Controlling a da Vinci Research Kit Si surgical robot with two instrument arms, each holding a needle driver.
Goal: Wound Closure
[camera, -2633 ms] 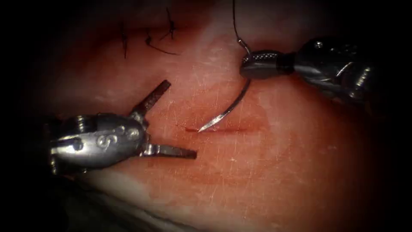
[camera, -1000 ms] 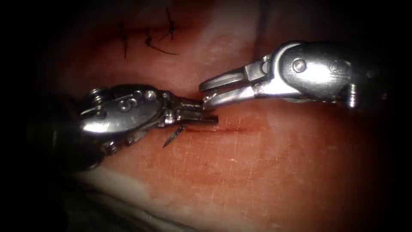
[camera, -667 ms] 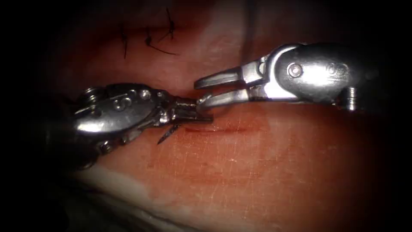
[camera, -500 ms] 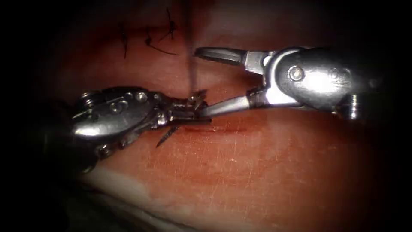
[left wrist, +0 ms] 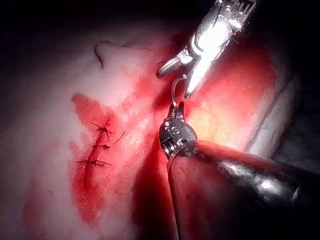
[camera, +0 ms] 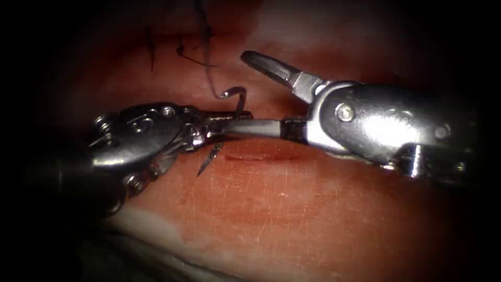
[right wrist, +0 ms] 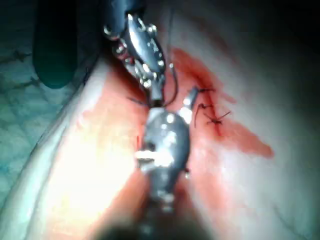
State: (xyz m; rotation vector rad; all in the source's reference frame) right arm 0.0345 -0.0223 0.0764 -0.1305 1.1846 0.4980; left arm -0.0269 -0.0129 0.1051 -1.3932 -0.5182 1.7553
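The left tool (camera: 229, 121) has its fingers clamped on the needle (camera: 210, 159) near mid-curve, just above the cut's left end. The needle's point sticks out below the fingers, toward the near side, clear of the tissue (camera: 292, 209); its tail end curls up on the far side, where the thread (camera: 207, 78) leaves it and runs away toward the far edge. The needle is not in the tissue.

The right tool (camera: 245, 91) comes in from the right with its fingers spread wide apart, holding nothing. One finger lies flat, reaching up to the left tool's tip beside the needle; the other points up and to the left.

The cut (camera: 261, 156) lies as a short red line just near of both tools. Earlier stitches (camera: 180, 49) sit far left, with cut thread ends standing up.
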